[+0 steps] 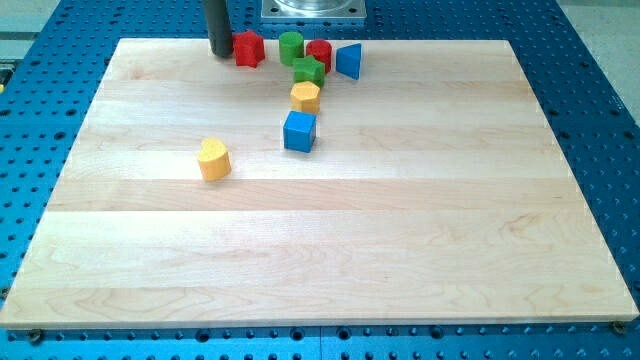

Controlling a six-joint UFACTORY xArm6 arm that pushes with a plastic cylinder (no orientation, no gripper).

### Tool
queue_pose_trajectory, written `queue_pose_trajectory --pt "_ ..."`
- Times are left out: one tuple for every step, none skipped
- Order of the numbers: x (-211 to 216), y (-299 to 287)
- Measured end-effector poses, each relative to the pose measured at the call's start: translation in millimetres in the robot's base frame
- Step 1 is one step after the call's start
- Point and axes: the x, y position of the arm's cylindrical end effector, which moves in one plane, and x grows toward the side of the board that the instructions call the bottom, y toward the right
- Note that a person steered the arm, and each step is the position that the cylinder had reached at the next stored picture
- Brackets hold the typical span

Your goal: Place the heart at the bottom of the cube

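Note:
A yellow heart [213,159] lies on the wooden board left of centre. A blue cube [299,131] sits to its right and slightly higher in the view, about a block's width of bare wood between them. My tip [220,53] is near the view's top edge of the board, just left of a red block [249,48] and far above the heart.
A cluster sits at the view's top centre: a green cylinder [291,45], a red cylinder [319,54], a blue triangular block [349,61], a green block [308,70] and a yellow hexagonal block [306,97] just above the cube. The wooden board [320,260] rests on a blue perforated table.

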Motion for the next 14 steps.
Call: queue_pose_trajectory --pt "2 0" --pt "13 -30" --pt "56 -53" --pt "73 -53" --pt "73 -58" --pt "73 -69" --pt "73 -86" --pt "73 -119" --pt "74 -157" --pt "75 -166" --pt "76 -166" --pt "77 -167" --pt "101 -163" --pt "191 -99"
